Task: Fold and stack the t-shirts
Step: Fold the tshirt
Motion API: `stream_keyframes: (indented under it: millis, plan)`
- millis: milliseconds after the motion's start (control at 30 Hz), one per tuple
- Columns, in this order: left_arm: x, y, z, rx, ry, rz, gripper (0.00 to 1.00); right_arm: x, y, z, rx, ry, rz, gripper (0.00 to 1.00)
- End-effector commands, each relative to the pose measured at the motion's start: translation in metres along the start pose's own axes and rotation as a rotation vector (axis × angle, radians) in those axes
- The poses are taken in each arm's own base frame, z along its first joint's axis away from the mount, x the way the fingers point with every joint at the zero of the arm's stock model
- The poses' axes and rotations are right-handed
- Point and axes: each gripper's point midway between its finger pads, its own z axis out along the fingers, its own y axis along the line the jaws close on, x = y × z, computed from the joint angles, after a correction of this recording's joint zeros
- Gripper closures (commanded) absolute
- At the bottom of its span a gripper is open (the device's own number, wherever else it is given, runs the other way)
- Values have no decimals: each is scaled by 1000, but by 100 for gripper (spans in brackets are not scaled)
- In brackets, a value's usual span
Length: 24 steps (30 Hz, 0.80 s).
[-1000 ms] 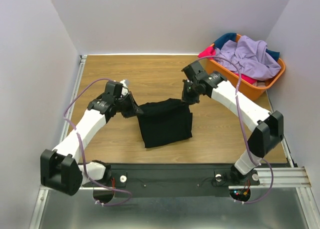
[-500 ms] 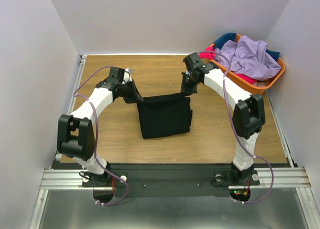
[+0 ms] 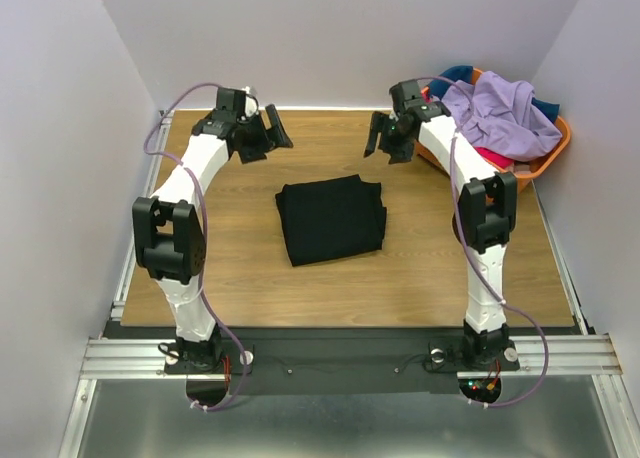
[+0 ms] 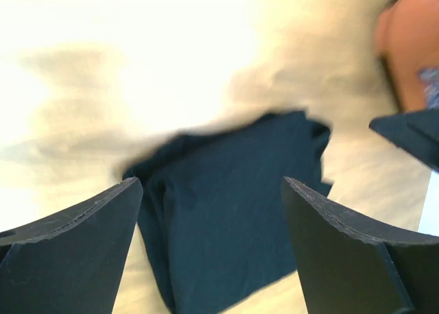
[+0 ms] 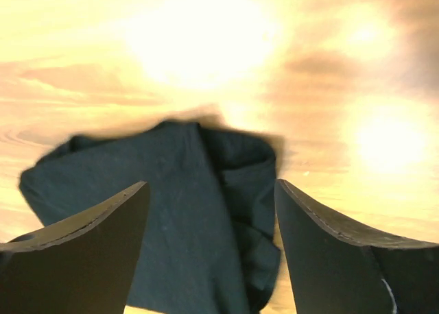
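A black t-shirt (image 3: 330,220) lies folded in a rough square on the wooden table (image 3: 240,268), free of both grippers. My left gripper (image 3: 275,136) hangs open above the table behind the shirt's left corner. My right gripper (image 3: 381,139) hangs open behind its right corner. In the left wrist view the black shirt (image 4: 226,211) shows below and between the open fingers of the left gripper (image 4: 211,190). The right wrist view shows the shirt (image 5: 171,211) the same way under the right gripper (image 5: 211,187). Neither gripper holds anything. More t-shirts fill the basket: lavender (image 3: 495,113), pink-red (image 3: 492,158) and teal (image 3: 452,75).
An orange plastic basket (image 3: 505,183) stands at the back right corner, close to the right arm. White walls enclose the table at the back and on both sides. The arm bases sit on a metal rail (image 3: 330,358) at the near edge.
Both grippers have let go of the black shirt's far edge, opened, and moved back toward the far wall. The shirt has dropped flat into its fold.
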Motion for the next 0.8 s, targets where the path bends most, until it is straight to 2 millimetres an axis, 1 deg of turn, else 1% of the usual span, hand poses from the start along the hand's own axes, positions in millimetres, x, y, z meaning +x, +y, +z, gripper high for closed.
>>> stream_keyframes:
  millis: [0,100,133,200,233,267,300,333,367,400,433,500,533,567,600,633,733,767]
  plan:
    - [-27,-9,-27,-7,-104,28,5,-26,20,-48,-54,-124,-85,20]
    - [-8,0,-24,-11,-78,1,5,-9,14,-47,-59,-77,-97,20]
    - [7,6,-24,-11,-63,-14,5,3,10,-46,-60,-46,-106,20]
    - [22,12,-25,-13,-50,-31,6,15,5,-45,-55,-18,-115,23]
    - [35,17,-28,-9,-41,-37,8,19,4,-50,-59,-15,-124,24]
    - [43,18,-30,-4,-36,-40,9,32,-1,-46,-57,22,-128,24]
    - [55,22,-32,2,-31,-41,9,37,-3,-46,-62,36,-131,27]
    - [61,23,-33,8,-27,-40,9,44,-5,-45,-64,55,-134,29]
    - [67,24,-34,20,-21,-39,9,49,-6,-48,-72,62,-144,30]
    - [73,24,-34,27,-16,-37,9,63,-11,-42,-74,102,-143,31]
    - [83,27,-34,36,-12,-37,9,68,-12,-41,-81,115,-153,33]
    - [95,28,-35,55,-10,-34,9,82,-20,-34,-70,152,-155,35]
    - [98,28,-34,68,-5,-35,8,86,-22,-33,-70,160,-156,36]
    - [101,26,-34,84,-3,-34,7,88,-22,-30,-75,162,-160,36]
    - [101,22,-33,110,-14,-29,5,95,-26,-26,-70,181,-158,37]
    - [110,26,-30,114,7,-40,5,97,-27,-25,-71,187,-159,37]
    - [122,26,-25,140,37,-55,4,104,-30,-15,-73,217,-159,39]
    - [123,25,-25,147,39,-61,3,106,-30,-13,-78,226,-158,40]
